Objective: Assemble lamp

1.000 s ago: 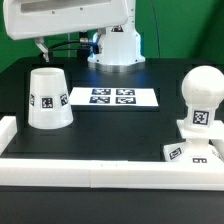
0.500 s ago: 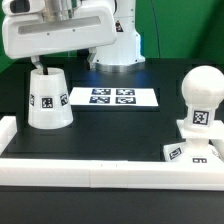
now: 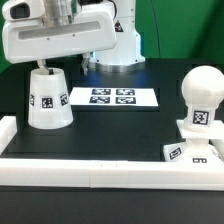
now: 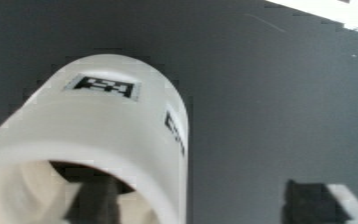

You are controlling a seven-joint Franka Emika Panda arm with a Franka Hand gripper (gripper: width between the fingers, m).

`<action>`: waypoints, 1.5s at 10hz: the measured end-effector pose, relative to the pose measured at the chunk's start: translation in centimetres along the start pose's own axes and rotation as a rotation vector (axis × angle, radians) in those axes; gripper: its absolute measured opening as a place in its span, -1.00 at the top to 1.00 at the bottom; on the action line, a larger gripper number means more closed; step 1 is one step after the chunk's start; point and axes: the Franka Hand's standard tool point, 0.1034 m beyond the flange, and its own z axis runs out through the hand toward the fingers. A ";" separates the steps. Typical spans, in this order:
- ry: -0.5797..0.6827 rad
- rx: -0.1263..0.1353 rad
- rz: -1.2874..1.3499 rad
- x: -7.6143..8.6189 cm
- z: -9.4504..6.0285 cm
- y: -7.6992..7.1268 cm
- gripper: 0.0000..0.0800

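Shade stands wide end down on the black table, at the exterior view's left, directly beneath the gripper, whose fingertips reach its top; whether they clasp it, I cannot tell. One bulb sits in one square base at the exterior view's right. Between them lies the marker board with four tags.
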 end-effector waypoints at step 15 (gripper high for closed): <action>-0.015 0.069 0.196 9.8 -7.5 -10.6 0.89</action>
